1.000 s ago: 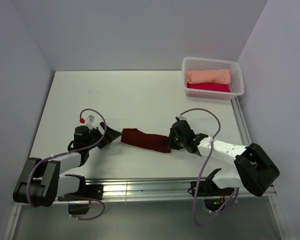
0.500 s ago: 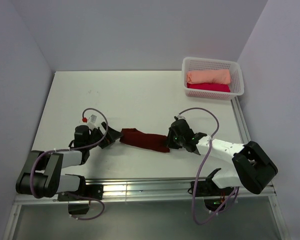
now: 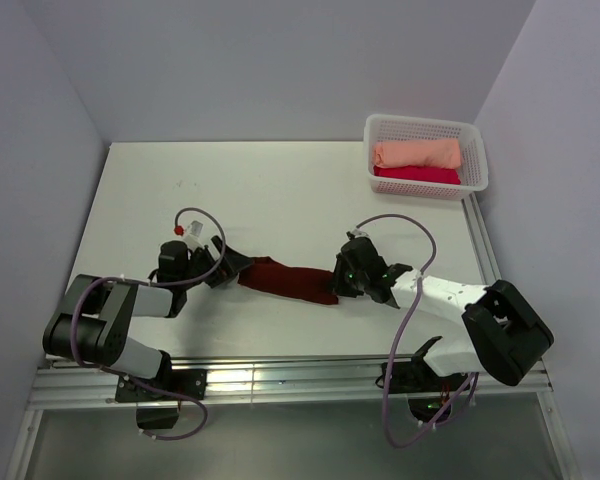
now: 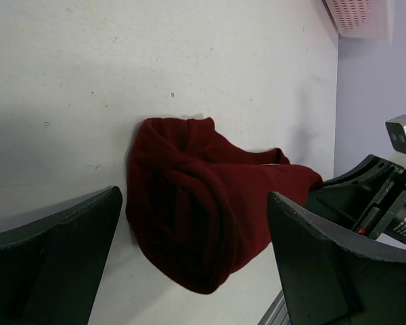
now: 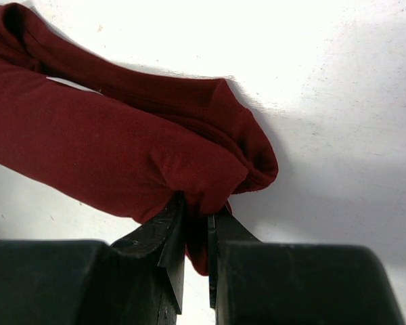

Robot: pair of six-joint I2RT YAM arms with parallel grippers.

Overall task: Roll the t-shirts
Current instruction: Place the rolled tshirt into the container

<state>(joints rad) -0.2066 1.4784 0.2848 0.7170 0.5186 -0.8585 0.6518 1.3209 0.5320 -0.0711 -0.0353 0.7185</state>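
The maroon t-shirt lies as 1 long, loose roll on the white table. It sits near the front edge and runs slantwise from the left gripper to the right gripper. Its cloth is dark, matte and softly creased. In the left wrist view its left end shows layers tucked into one another, bulging and a little flattened where it rests on the table. In the right wrist view the other end narrows to a rounded, folded tip.

The left jaws stand wide apart, 1 finger on either side of the roll's left end, not clamped on it. The right jaws are almost together and pinch a small fold of maroon cloth at the roll's right end.

At the table's far right corner stands a white mesh basket. It holds 2 rolled shirts, the peach t-shirt at the back and the crimson-pink t-shirt in front of it.

The table top is plain white with a few faint specks. A metal rail runs along its near edge. Pale lilac walls close it in on 3 sides.
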